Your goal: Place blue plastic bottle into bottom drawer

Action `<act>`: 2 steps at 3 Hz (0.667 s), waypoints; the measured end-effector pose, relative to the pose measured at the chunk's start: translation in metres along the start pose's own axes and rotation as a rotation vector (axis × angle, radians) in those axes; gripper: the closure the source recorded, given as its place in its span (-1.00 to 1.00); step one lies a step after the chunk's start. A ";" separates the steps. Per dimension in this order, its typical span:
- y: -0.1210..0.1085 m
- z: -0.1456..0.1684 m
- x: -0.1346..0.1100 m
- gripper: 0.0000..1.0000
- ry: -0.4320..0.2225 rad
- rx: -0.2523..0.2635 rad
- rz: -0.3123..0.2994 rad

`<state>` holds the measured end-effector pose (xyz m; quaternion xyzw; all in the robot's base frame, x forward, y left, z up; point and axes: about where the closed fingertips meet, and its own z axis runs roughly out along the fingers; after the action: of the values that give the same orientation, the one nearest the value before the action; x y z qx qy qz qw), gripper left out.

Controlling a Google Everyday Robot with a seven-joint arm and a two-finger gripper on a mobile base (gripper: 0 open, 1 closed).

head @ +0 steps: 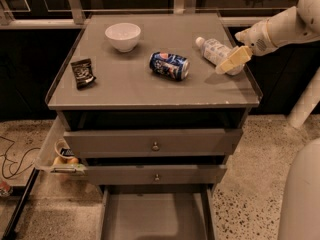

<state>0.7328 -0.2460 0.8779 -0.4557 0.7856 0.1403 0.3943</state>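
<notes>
Tabletop point(150, 91), grey, rimmed. We list four loose items and one gripper, left to right.

1. Packet point(82, 72): dark and flat, near the left edge, about midway along it.
2. Bowl point(122, 35): white and upright, toward the back-left corner, well apart from the packet.
3. Can point(169, 65): dark blue, on its side near the middle of the tabletop, between bowl and bottle.
4. Bottle point(212, 49): clear, with a white cap and pale label. It lies on its side close to the right edge, cap toward the back-left and base toward the front-right. It rests on the tabletop, not in a drawer.
5. Gripper point(229, 52): over the bottle's base end by the right edge, on a white arm point(285, 26) entering from the right. We read the jaws as spread apart, with one tan finger point(232, 59) crossing in front of the bottle and the other beyond it. They grip nothing. We cannot tell whether they touch the bottle.

Below the front edge, two knobbed drawers point(155, 143) are shut. The bottom drawer point(150, 216) is pulled out.
</notes>
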 end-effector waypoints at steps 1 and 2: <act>-0.005 0.001 0.001 -1.00 0.032 0.045 0.011; -0.002 0.007 0.004 -1.00 0.065 0.059 0.029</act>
<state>0.7367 -0.2455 0.8711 -0.4370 0.8083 0.1079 0.3796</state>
